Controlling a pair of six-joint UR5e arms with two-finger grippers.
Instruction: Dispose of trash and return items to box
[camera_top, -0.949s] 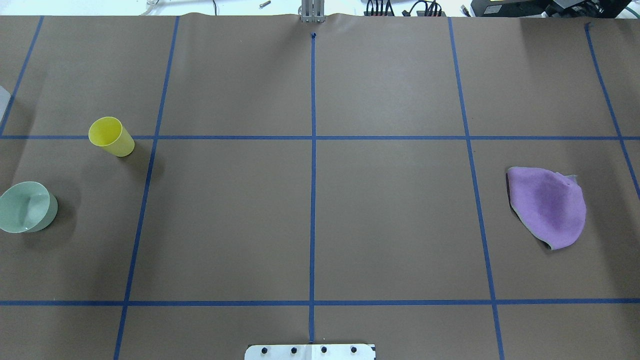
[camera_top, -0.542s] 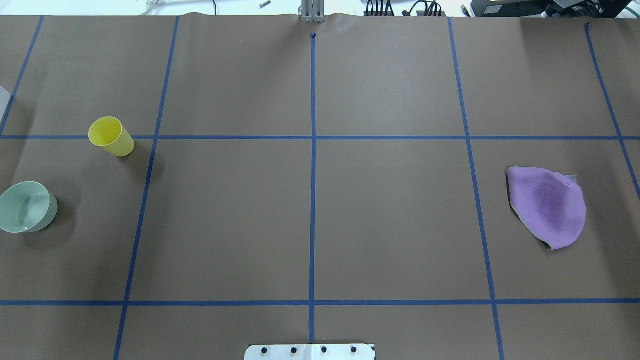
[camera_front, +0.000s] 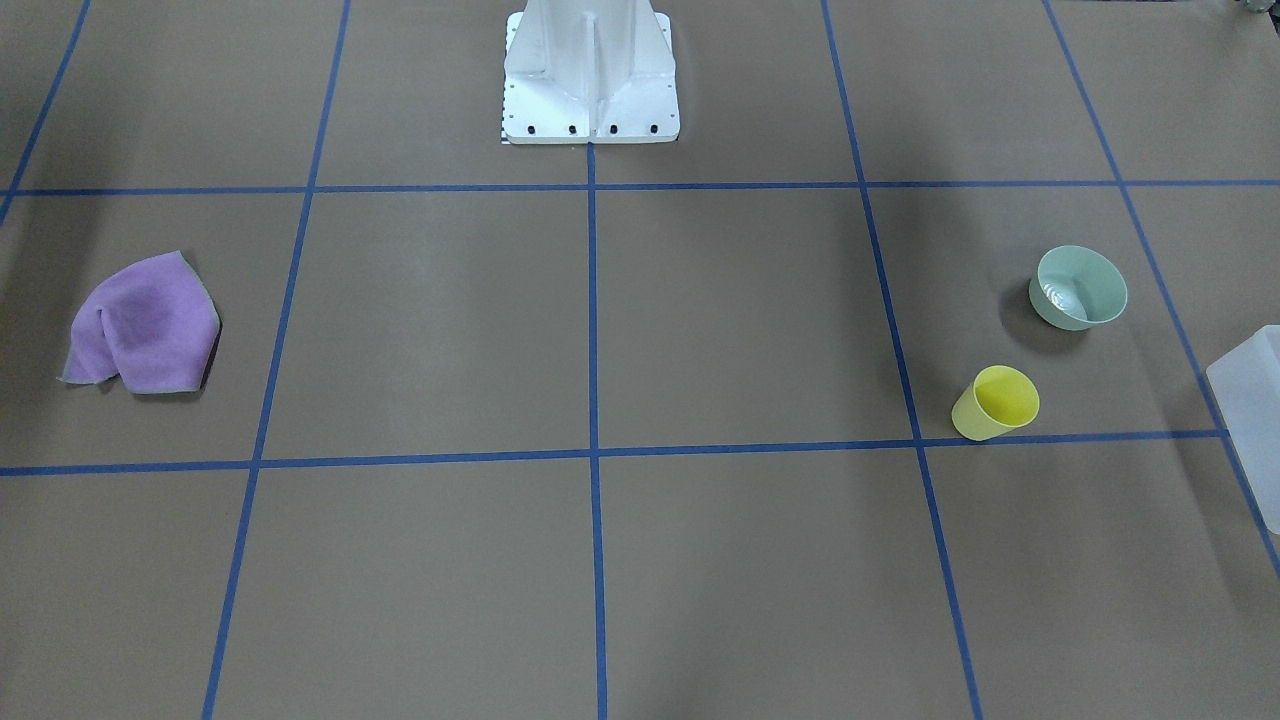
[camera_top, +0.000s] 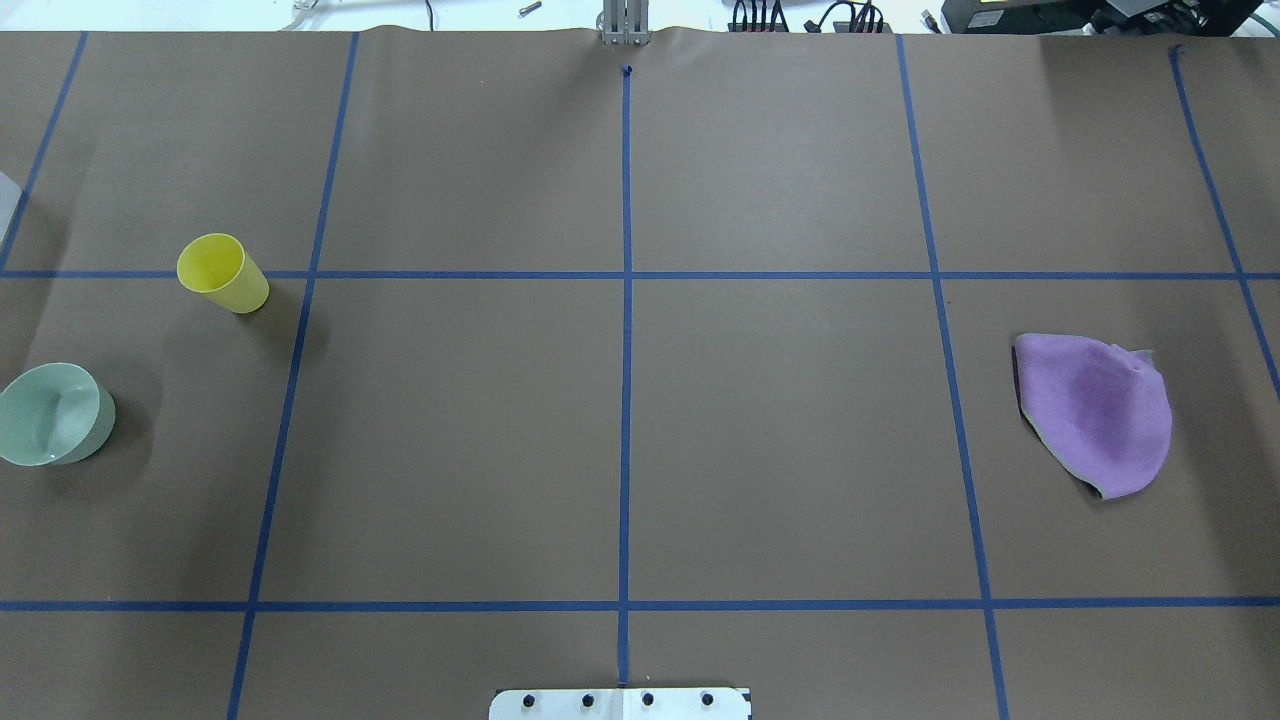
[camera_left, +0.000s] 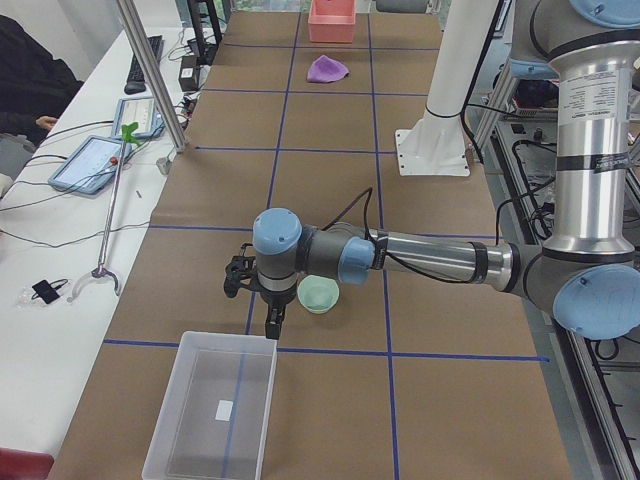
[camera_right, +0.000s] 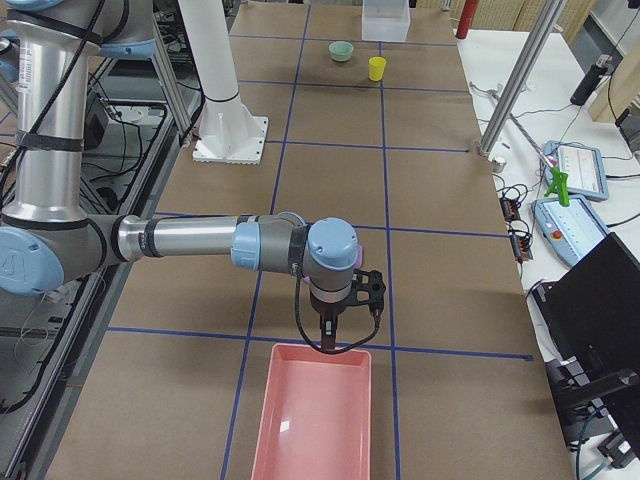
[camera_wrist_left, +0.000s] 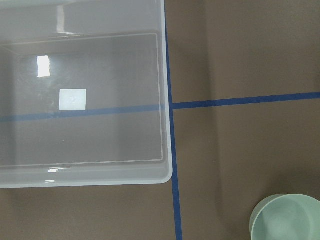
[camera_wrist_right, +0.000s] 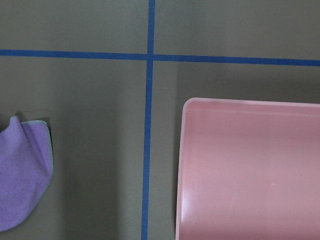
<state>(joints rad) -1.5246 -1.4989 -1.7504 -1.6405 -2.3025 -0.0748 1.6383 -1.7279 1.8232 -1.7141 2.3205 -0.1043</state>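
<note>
Nothing has moved in the overhead view: the mint-green bowl (camera_top: 50, 413) and the yellow cup (camera_top: 222, 272) stand at the frame's left. In the left-end view the translucent bin (camera_left: 228, 339) lies lowest in the frame. The left gripper (camera_left: 272, 328) hangs at the bin's far rim with the bowl just beyond it, so the left arm is nearer; how far it or the right gripper (camera_right: 330, 335) is open, I cannot tell.

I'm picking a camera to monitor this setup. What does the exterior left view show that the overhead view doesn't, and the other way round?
Only exterior left: the left arm, with its end effector hanging by the far rim of the box, the box in full, and the pink bin at the far end of the table.
Only overhead: the cup, which the arm hides in the side view.
Both: the bowl, the cloth and the blue tape grid.
</note>
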